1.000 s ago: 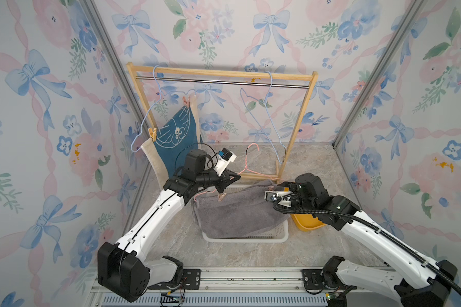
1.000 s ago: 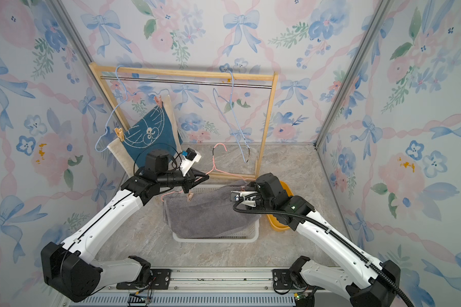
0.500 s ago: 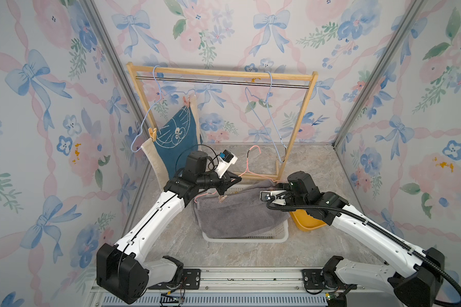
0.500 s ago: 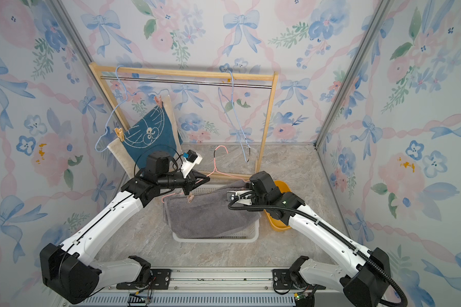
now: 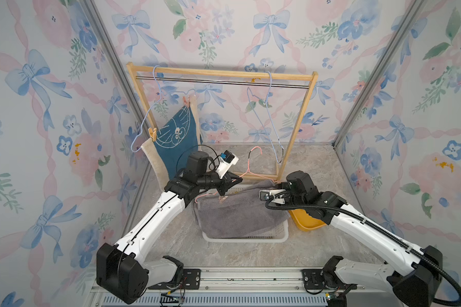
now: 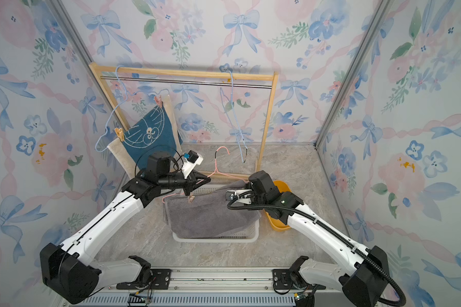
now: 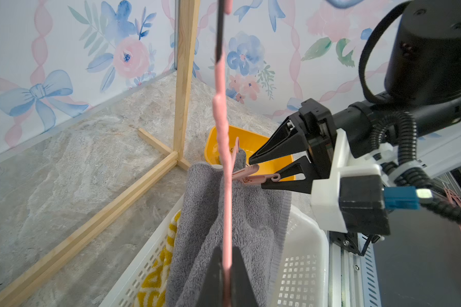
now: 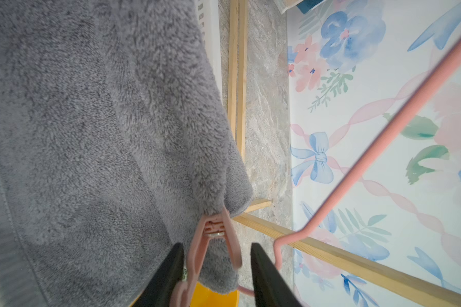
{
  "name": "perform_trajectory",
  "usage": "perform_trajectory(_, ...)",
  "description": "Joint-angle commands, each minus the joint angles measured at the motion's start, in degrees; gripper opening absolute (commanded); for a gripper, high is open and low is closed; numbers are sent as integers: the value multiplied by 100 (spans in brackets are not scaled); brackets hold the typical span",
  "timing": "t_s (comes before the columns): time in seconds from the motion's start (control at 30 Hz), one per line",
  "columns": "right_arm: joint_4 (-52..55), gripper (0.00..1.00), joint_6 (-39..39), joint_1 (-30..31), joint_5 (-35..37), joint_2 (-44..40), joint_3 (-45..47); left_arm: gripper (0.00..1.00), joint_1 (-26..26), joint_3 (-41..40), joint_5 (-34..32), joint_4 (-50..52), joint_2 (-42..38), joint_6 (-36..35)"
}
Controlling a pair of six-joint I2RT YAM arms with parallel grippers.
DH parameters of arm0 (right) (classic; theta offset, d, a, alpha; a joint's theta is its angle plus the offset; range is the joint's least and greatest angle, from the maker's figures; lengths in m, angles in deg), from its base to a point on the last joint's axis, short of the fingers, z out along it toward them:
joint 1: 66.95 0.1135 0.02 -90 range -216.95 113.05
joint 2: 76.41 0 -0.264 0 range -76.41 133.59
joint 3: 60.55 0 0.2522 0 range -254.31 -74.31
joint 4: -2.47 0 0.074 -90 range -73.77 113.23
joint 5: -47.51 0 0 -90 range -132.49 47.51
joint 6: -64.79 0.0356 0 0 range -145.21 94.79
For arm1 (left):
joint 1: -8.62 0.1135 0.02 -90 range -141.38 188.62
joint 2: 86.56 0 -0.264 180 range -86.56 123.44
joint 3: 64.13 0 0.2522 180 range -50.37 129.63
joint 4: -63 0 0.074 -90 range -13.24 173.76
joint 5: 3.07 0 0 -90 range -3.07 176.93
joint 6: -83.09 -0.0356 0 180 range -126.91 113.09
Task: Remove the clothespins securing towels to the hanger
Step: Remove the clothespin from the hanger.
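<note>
My left gripper (image 7: 227, 249) is shut on the upper sloping arm of a pink hanger (image 7: 220, 119), holding it above the basket; both top views show this left gripper (image 5: 234, 180) (image 6: 205, 181). A grey towel (image 7: 202, 212) (image 5: 237, 212) drapes from the hanger. A pink clothespin (image 8: 214, 226) (image 7: 246, 175) pins its far right corner. My right gripper (image 8: 216, 247) (image 7: 257, 172) stands open around that peg's two handles. A second clothespin (image 5: 222, 198) grips the towel near my left gripper. A dark blue towel (image 5: 176, 138) hangs by two pegs (image 5: 152, 133) (image 5: 186, 101).
A white basket (image 5: 245, 236) under the grey towel holds a yellow-and-white striped towel (image 7: 155, 279). A yellow bowl (image 5: 306, 223) sits to its right, below my right arm. The wooden rack (image 5: 221, 73) stands behind, with an empty blue hanger (image 5: 266, 111) on its rail.
My right gripper has moved in to the towel's far right corner and its jaws have narrowed around the clothespin. The left gripper has kept its hold on the hanger.
</note>
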Motion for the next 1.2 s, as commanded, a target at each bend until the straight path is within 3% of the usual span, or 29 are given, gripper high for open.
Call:
perform_trajectory(0.0,-30,41,-54,82,205,126,-102,0,-37,-36,83,-187,-41,-51)
perform_trajectory(0.37,-14,22,-98,191,446,291,-221,0,-37,-32,98,-187,-20,-50)
perform_trajectory(0.7,-153,16,-72,274,587,160,-187,0,-37,-26,84,-188,-9,-49)
perform_trajectory(1.17,187,15,321,453,652,-427,-168,0,-32,22,27,-187,77,-33)
